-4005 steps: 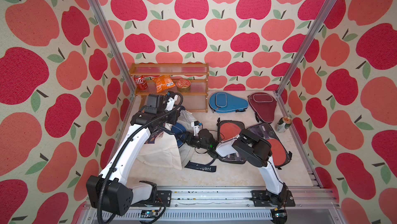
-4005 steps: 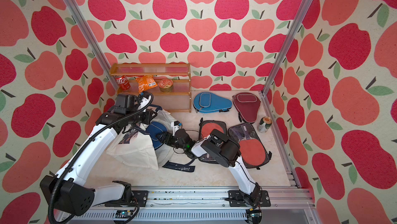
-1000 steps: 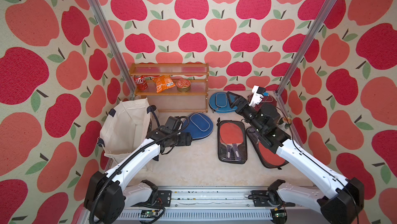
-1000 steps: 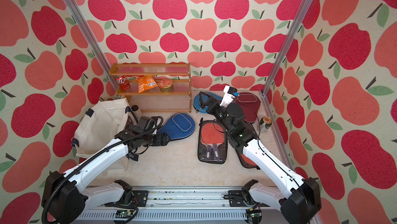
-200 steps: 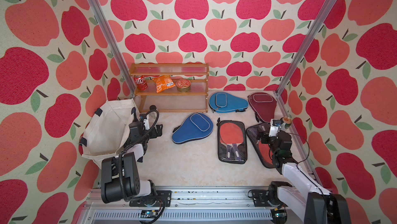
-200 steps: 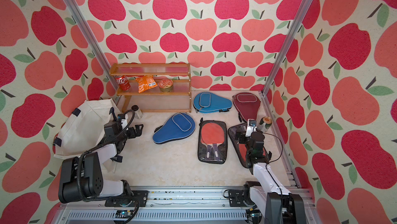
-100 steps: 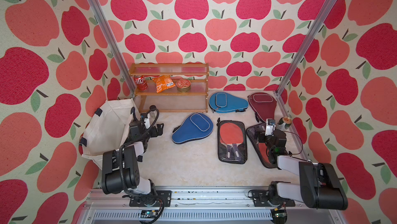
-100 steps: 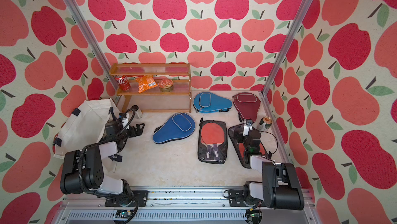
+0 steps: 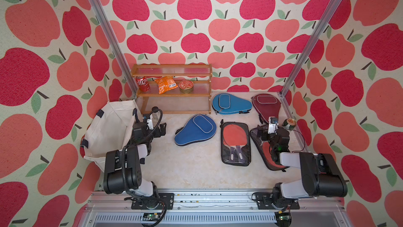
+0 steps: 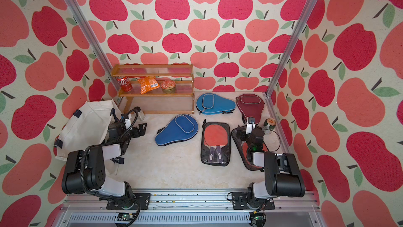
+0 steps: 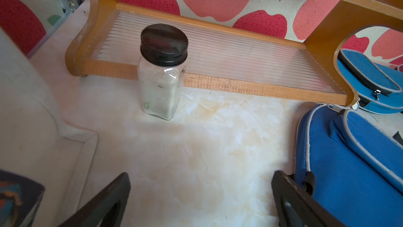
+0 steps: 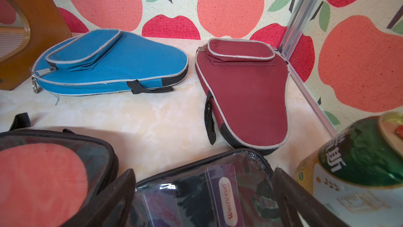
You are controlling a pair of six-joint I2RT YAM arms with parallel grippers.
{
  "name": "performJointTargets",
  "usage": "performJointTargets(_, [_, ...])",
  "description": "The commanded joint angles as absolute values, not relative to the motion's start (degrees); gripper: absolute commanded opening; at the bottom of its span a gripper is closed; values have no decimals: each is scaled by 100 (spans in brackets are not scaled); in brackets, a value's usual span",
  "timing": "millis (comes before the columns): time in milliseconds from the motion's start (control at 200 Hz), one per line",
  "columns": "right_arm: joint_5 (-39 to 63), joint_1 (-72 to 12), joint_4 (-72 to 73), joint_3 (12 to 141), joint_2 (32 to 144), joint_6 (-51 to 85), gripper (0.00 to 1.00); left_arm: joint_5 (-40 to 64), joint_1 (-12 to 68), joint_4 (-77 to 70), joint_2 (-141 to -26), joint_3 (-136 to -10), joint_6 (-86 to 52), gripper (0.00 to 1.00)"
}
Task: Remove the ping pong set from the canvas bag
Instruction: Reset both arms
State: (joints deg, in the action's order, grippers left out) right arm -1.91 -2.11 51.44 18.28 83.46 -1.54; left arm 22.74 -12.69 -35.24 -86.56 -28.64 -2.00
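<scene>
The ping pong set, a dark blue zipped case point(image 9: 196, 130) point(image 10: 177, 131), lies flat on the floor outside the canvas bag point(image 9: 106, 132) point(image 10: 85, 125). The cream bag slumps open against the left wall. My left gripper point(image 9: 160, 127) point(image 10: 141, 129) hovers low between bag and case, open and empty. In the left wrist view its jaws point(image 11: 201, 174) stand wide over bare floor, with the case point(image 11: 349, 160) beside one finger and the bag point(image 11: 28, 117) on the other side. My right gripper point(image 9: 261, 133) point(image 12: 204, 171) is open above a clear paddle case point(image 12: 196, 193).
A wooden shelf point(image 9: 174, 88) with a red can, a snack bag and a tin stands at the back. A glass jar point(image 11: 162, 71) stands before it. A light blue case point(image 9: 231, 103), a maroon case point(image 9: 266, 106), a second clear paddle case point(image 9: 234, 143) and a green can point(image 9: 289, 122) lie on the right.
Both arms have folded back toward the front rail, with the grippers now low and open. The dark blue case and the bag have both moved.
</scene>
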Motion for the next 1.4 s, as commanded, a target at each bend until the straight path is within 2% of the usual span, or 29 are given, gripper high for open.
performJointTargets(0, [-57, -179, 5356, 1916, 8428, -218, 99, 2191, -1210, -3725, -8800, -2848, -118, 99])
performJointTargets(715, [124, -290, 6441, 1668, 9082, -387, 99, 1697, -918, -3963, -8780, -2687, 79, 99])
performJointTargets(945, [80, -299, 6219, 1768, 9072, -396, 99, 1540, -883, -4092, -8806, -2613, 55, 100])
performJointTargets(1051, [134, -302, 6213, 1777, 9074, -413, 99, 1376, -877, -5189, -9106, -2209, -27, 99])
performJointTargets(1106, [164, -305, 6177, 1791, 9064, -425, 99, 1341, -885, -4544, -8926, -2378, -37, 99])
performJointTargets(1156, [205, -323, 6131, 1810, 9066, -456, 99, 1270, -861, -4950, -9057, -2290, -43, 99])
performJointTargets(1211, [228, -320, 5972, 1889, 9062, -466, 99, 1264, -861, -4551, -8952, -2398, -31, 99])
performJointTargets(1256, [209, -316, 5719, 2015, 9051, -461, 99, 1180, -827, -4772, -9036, -2359, -26, 99])
performJointTargets(1391, [-344, -297, 5471, 2158, 9061, -274, 99, 1141, -806, -4567, -8985, -2416, -9, 100])
